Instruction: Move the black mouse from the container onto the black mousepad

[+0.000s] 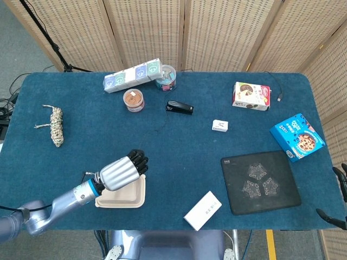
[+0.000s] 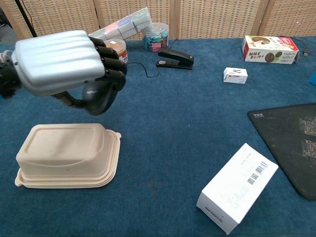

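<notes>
My left hand (image 2: 64, 61) grasps the black mouse (image 2: 98, 96) above the container (image 2: 66, 155); I judge it light, rigid, smooth-shelled, best held across its flanks.

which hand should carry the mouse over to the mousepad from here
Left. The left hand already grips the black mouse above the container. The right hand barely shows at the table's edge, though nearer the black mousepad.

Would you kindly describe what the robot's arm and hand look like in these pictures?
The left hand has a glossy silver, ribbed back shell and black fingers. In the head view its wrist carries a blue ring, joined to a rounded silver-grey arm. The right hand shows only as black parts at the frame edge.
</notes>
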